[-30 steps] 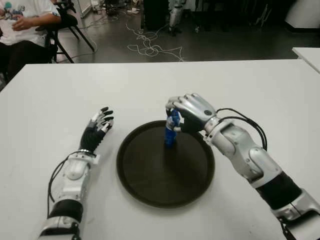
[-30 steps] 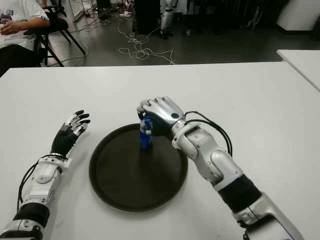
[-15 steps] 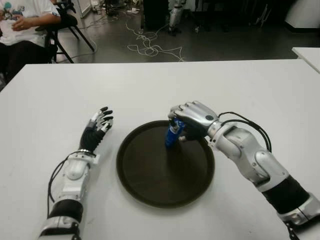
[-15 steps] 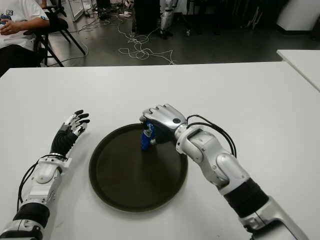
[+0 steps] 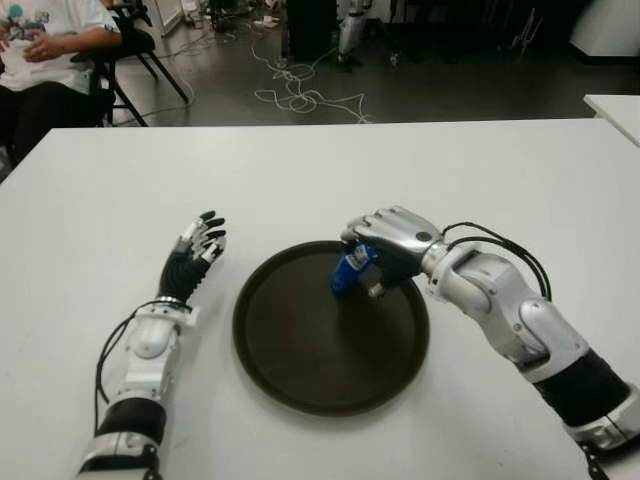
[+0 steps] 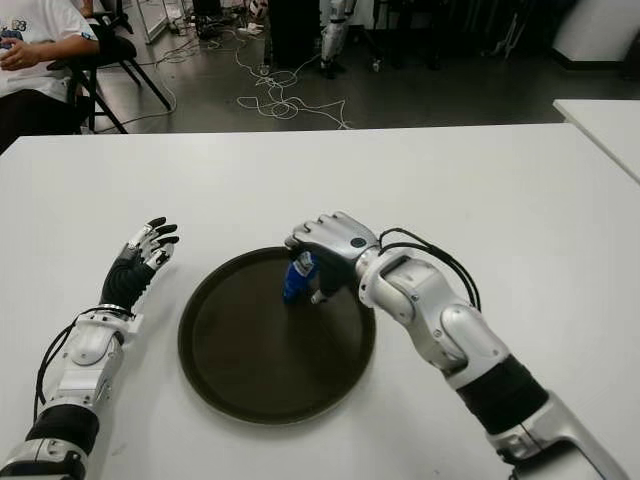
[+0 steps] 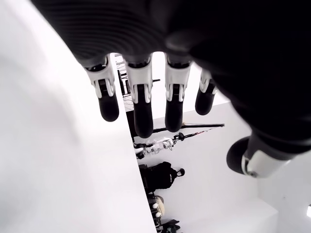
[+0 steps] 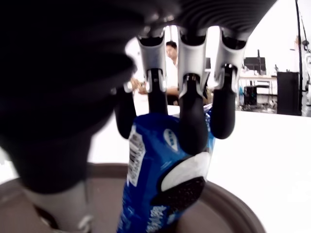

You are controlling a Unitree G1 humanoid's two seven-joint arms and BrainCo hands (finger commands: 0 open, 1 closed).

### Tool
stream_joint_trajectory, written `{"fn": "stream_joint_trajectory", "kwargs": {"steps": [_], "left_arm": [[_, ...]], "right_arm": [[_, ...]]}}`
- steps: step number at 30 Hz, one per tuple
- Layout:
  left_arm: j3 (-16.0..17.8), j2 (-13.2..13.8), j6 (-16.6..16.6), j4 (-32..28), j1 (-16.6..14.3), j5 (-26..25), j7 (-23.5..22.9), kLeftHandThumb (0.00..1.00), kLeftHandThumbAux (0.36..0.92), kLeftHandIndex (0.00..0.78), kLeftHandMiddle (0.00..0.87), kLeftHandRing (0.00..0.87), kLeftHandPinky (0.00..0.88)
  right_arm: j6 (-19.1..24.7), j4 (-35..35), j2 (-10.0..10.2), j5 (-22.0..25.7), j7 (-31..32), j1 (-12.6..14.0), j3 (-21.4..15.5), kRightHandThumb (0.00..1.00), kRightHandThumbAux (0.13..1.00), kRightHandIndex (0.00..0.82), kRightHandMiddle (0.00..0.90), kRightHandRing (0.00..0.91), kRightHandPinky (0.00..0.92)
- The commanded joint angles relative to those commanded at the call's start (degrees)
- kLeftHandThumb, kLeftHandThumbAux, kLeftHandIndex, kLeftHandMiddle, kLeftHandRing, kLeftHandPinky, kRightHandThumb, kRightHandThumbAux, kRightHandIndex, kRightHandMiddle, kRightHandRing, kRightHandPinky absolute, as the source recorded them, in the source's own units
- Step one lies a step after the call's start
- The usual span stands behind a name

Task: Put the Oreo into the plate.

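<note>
**Over the plate's far edge: Oreo pack leaning tilted against the opened right hand**

On the white table (image 5: 480, 170), listed largest to smallest:

1. Plate (image 5: 300, 370): dark, round, raised rim, set near the table's middle, between the two arms. Its floor is bare apart from the item below.

2. Right hand (image 5: 385, 250): reaches in from the right, above the plate's far right part. Fingers (image 8: 192, 121) are curled over the upper end of the pack, thumb on the opposite side; an open grasp, with the Oreo leaning against the fingers.

3. Left hand (image 5: 195, 255): idle, showing left of the plate over bare table. Fingers straight and slightly spread, holding nothing.

4. Oreo (image 5: 349, 272): blue pack, directly beneath the right palm. Long axis runs steeply down and leans, upper end toward the hand, lower end toward the plate's floor just inside the far rim. Whether the lower end touches the plate cannot be told.

Judgement: the pack already lies within the plate's outline, so what remains is to draw the hand away. With that lean it would likely tip toward the plate's right side once the hand draws away.
</note>
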Motion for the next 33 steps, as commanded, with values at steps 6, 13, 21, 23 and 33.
{"fn": "stream_joint_trajectory", "kwargs": {"steps": [6, 13, 21, 23, 33], "left_arm": [[0.0, 0.1, 0.8, -0.6, 0.1, 0.0, 0.0, 0.306, 0.532, 0.095, 0.179, 0.154, 0.125], [0.0, -0.1, 1.3, -0.5, 0.1, 0.1, 0.5, 0.294, 0.513, 0.098, 0.177, 0.154, 0.118], [0.1, 0.0, 1.1, 0.0, -0.4, -0.3, -0.2, 0.29, 0.498, 0.103, 0.178, 0.157, 0.121], [0.0, 0.0, 0.9, -0.1, -0.3, -0.3, -0.2, 0.288, 0.497, 0.106, 0.18, 0.159, 0.125], [0.1, 0.0, 1.0, 0.4, -1.0, -0.4, -0.3, 0.295, 0.514, 0.095, 0.179, 0.158, 0.123]], "right_arm": [[-1.5, 2.1, -0.5, -0.2, -0.2, -0.6, 0.4, 0.0, 0.816, 0.315, 0.338, 0.317, 0.28], [-0.5, 2.3, -0.3, -0.6, 1.1, -0.6, 0.4, 0.0, 0.791, 0.302, 0.35, 0.327, 0.264], [0.2, 3.2, -0.2, -1.7, 2.9, -1.5, 0.7, 0.0, 0.761, 0.283, 0.331, 0.311, 0.251], [0.1, 3.4, -0.1, -1.8, 2.8, -1.5, 0.6, 0.0, 0.758, 0.283, 0.332, 0.316, 0.257], [-3.0, 4.3, -0.7, 1.3, 1.1, -1.7, -1.4, 0.0, 0.68, 0.088, 0.109, 0.09, 0.04]]}}
